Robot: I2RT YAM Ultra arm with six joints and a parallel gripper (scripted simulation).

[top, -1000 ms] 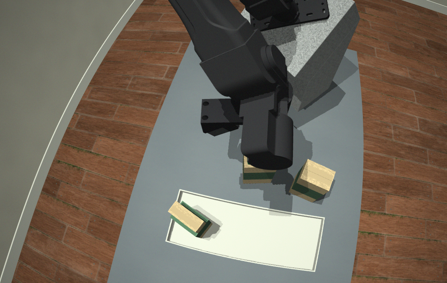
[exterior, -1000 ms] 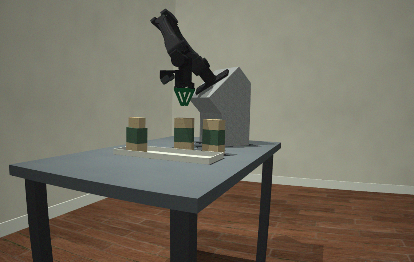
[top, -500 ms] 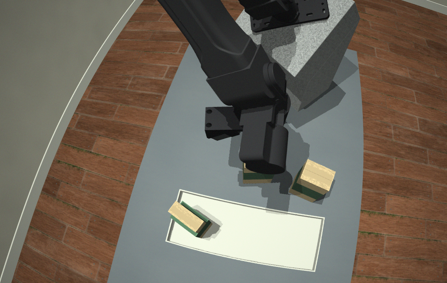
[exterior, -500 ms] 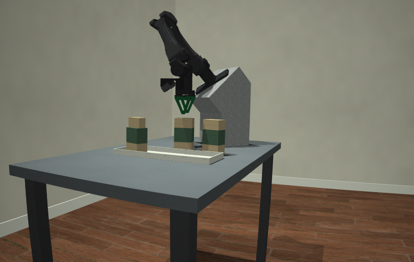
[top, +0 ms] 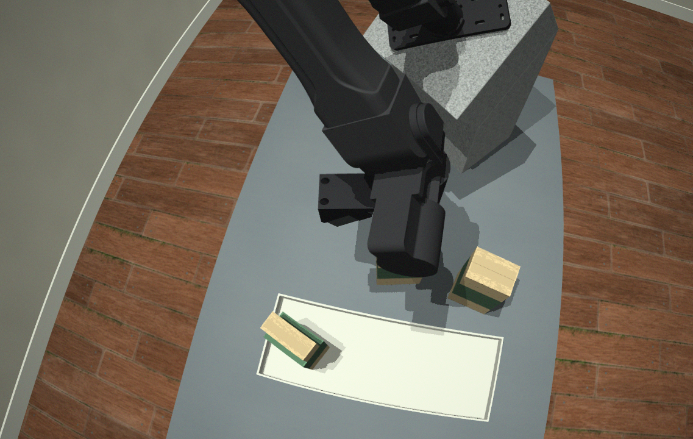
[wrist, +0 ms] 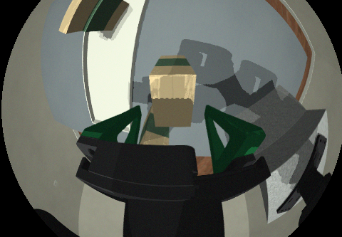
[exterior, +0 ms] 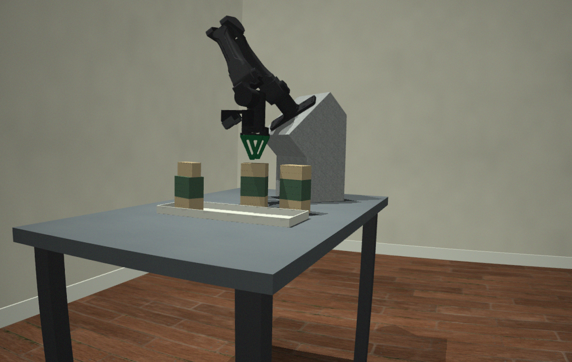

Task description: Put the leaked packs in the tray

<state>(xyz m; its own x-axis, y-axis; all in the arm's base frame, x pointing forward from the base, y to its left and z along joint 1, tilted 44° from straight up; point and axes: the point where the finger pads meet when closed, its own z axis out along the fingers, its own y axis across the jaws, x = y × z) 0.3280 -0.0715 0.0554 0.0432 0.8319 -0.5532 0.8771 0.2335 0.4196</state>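
One pack (top: 289,336) (exterior: 188,186) (wrist: 96,11) stands upright in the tray's left end in the top view; its green band bulges past its narrower tan top. The middle pack (top: 398,278) (exterior: 254,185) (wrist: 172,87) stands on the table behind the tray, mostly hidden by the arm in the top view. The right pack (top: 490,272) (exterior: 295,189) (wrist: 157,126) stands upright, turned at an angle. My gripper (exterior: 254,158) (wrist: 173,107) is open and empty, pointing down just above the middle pack, its fingertips to either side of the pack's top in the wrist view.
The low-walled white tray (top: 403,371) (exterior: 251,217) (wrist: 107,70) has free room from its middle to its right end in the top view. The grey stone base (top: 493,120) (exterior: 324,157) stands behind the packs. The right pack is close beside the middle pack.
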